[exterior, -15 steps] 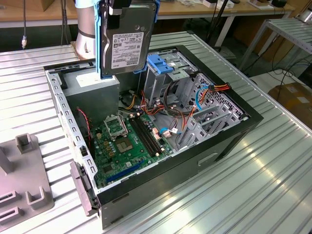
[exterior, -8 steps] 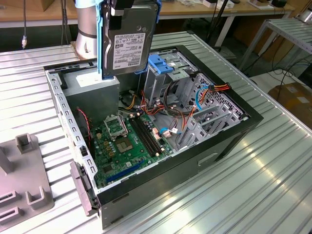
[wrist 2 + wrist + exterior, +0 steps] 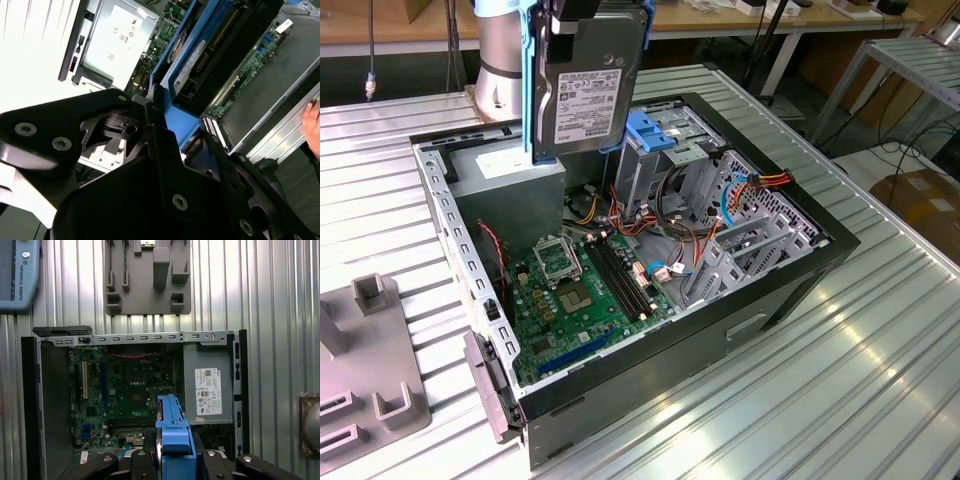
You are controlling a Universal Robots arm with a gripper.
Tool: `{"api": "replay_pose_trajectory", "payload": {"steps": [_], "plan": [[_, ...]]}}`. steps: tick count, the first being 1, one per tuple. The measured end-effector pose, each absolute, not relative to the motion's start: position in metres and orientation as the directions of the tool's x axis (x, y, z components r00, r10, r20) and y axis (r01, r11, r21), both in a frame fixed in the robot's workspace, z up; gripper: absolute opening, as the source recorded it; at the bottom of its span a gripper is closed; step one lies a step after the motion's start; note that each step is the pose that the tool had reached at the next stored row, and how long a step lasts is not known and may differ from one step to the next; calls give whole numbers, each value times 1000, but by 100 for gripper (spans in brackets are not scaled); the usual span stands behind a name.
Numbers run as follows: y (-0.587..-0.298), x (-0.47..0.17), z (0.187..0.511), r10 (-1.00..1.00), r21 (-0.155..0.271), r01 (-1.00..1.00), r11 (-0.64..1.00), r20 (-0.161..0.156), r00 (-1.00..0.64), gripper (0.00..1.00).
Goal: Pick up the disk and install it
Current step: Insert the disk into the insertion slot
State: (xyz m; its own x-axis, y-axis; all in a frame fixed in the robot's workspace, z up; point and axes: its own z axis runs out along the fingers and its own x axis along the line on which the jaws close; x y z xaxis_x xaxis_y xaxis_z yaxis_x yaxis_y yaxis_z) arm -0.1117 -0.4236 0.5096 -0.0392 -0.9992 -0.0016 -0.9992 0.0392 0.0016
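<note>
The disk (image 3: 585, 95) hangs upright above the open computer case (image 3: 790, 290), its white label facing the exterior camera and its blue caddy rail running down both sides. My gripper (image 3: 575, 12) is shut on the disk's top edge. The disk hovers over the power supply (image 3: 510, 172), just to the exterior view's left of the grey drive cage with its blue bracket (image 3: 655, 135). In the first wrist view the disk's blue rail (image 3: 172, 435) sits edge-on between my black fingers (image 3: 220, 462), above the motherboard (image 3: 130, 385). The second wrist view shows the same blue rail (image 3: 177, 122) clamped.
Cables and a metal bracket crowd the case beside the drive cage. A grey fixture plate (image 3: 370, 350) lies on the ribbed table at the exterior view's left. A teach pendant (image 3: 17, 270) lies beyond the case. A person's hand (image 3: 312, 120) rests at the case's edge.
</note>
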Motion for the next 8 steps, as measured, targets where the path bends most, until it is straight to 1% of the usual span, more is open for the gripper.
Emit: {"api": "replay_pose_trajectory", "payload": {"steps": [8], "plan": [[-426, -109, 509, -999, 2, -999, 39, -2, -39, 37]]}}
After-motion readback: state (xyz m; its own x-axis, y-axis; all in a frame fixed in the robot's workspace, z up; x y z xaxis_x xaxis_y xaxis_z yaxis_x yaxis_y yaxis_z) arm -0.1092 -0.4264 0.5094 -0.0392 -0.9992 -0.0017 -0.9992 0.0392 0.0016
